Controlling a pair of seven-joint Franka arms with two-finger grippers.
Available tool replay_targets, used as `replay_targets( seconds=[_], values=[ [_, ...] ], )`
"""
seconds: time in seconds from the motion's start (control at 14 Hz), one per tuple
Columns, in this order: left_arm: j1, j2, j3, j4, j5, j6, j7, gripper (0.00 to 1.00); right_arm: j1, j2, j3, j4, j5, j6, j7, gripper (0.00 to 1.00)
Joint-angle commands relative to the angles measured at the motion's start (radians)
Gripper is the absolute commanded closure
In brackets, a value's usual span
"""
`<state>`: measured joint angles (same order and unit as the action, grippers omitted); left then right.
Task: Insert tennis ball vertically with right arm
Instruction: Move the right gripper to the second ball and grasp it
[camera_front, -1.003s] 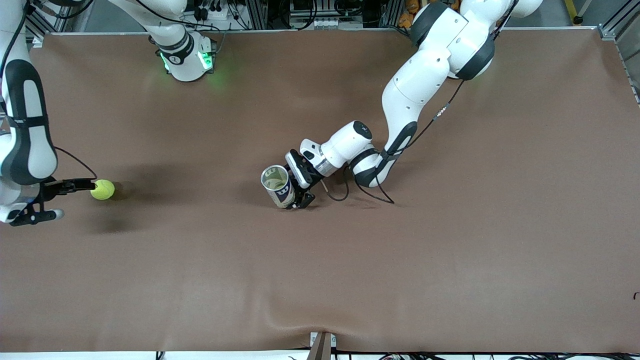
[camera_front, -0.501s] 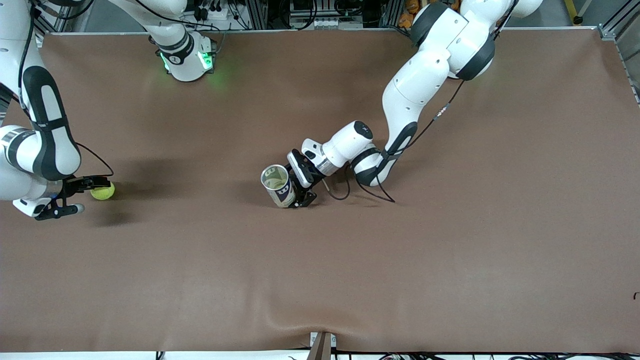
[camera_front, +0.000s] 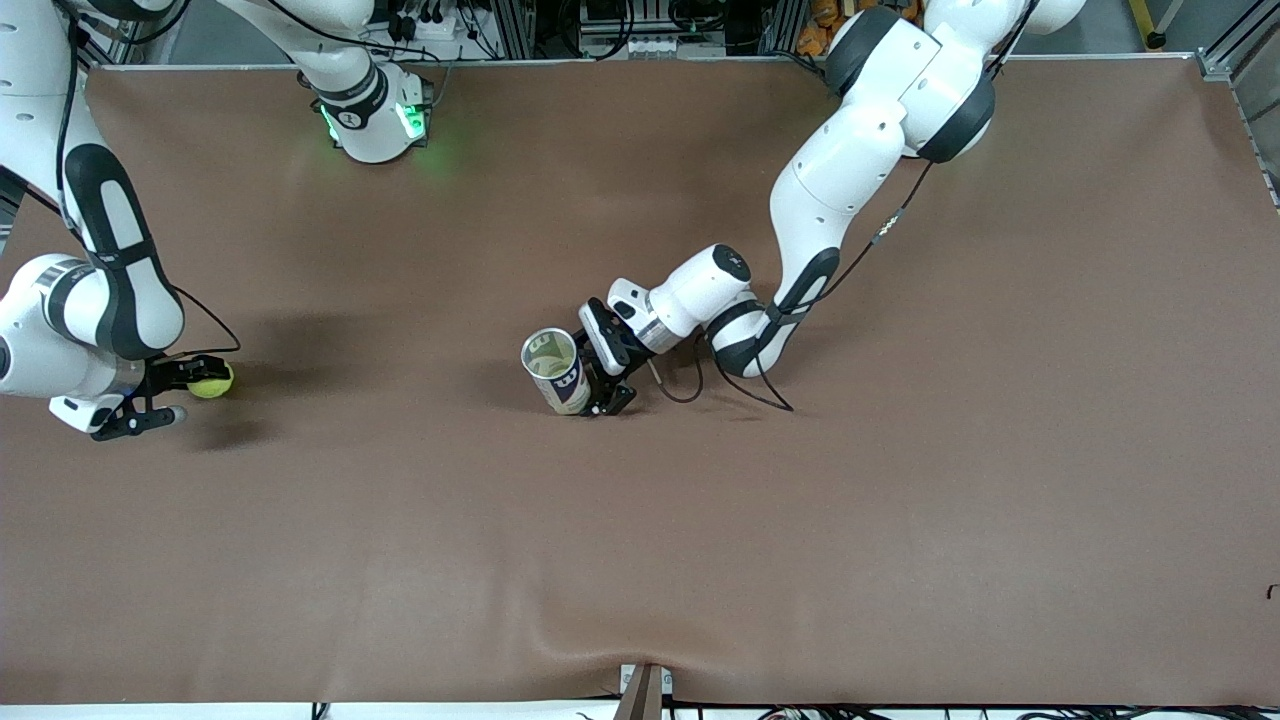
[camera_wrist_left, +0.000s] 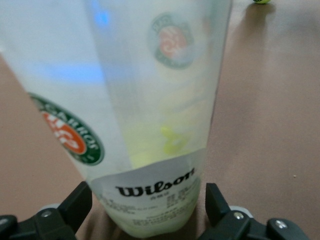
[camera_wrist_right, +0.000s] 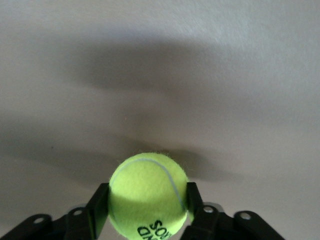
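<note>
A yellow-green tennis ball (camera_front: 216, 382) lies on the brown table near the right arm's end. My right gripper (camera_front: 203, 380) is shut on it. In the right wrist view the black fingers (camera_wrist_right: 99, 201) press both sides of the ball (camera_wrist_right: 147, 192), just above its shadow on the cloth. A clear Wilson ball can (camera_front: 553, 368) stands open-topped at mid-table. My left gripper (camera_front: 588, 393) is open around its lower part. In the left wrist view the can (camera_wrist_left: 150, 100) fills the space between the fingers (camera_wrist_left: 75, 207), and the ball (camera_wrist_left: 260, 1) shows as a speck farther off.
Another arm's end (camera_front: 375, 120) with its green light hangs at the table's back edge. A black cable (camera_front: 740, 385) trails on the cloth beside the left wrist. A small bracket (camera_front: 645, 690) sits at the front edge by a crease in the cloth.
The right arm swung in toward the ball, and its fingers slid from the ball's edge to either side of it. The left arm and can barely moved.
</note>
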<state>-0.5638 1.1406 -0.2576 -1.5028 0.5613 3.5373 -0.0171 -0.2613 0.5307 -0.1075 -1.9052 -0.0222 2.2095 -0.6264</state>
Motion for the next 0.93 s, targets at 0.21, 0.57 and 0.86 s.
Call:
replay_targets(
  seconds=[0.21, 0.57, 0.86],
  values=[
    [0.008, -0.01, -0.015, -0.011, 0.02, 0.02, -0.001, 0.01, 0.031, -0.014, 0.025, 0.248, 0.109, -0.357, 0.035, 1.0],
    [0.008, -0.016, -0.023, -0.013, 0.02, 0.02, -0.001, 0.02, 0.181, -0.032, 0.026, 0.447, 0.25, -0.584, 0.406, 1.0],
    [0.008, -0.016, -0.023, -0.013, 0.02, 0.02, -0.001, 0.02, 0.351, -0.055, 0.029, 0.577, 0.335, -0.714, 0.9, 1.0]
  ],
)
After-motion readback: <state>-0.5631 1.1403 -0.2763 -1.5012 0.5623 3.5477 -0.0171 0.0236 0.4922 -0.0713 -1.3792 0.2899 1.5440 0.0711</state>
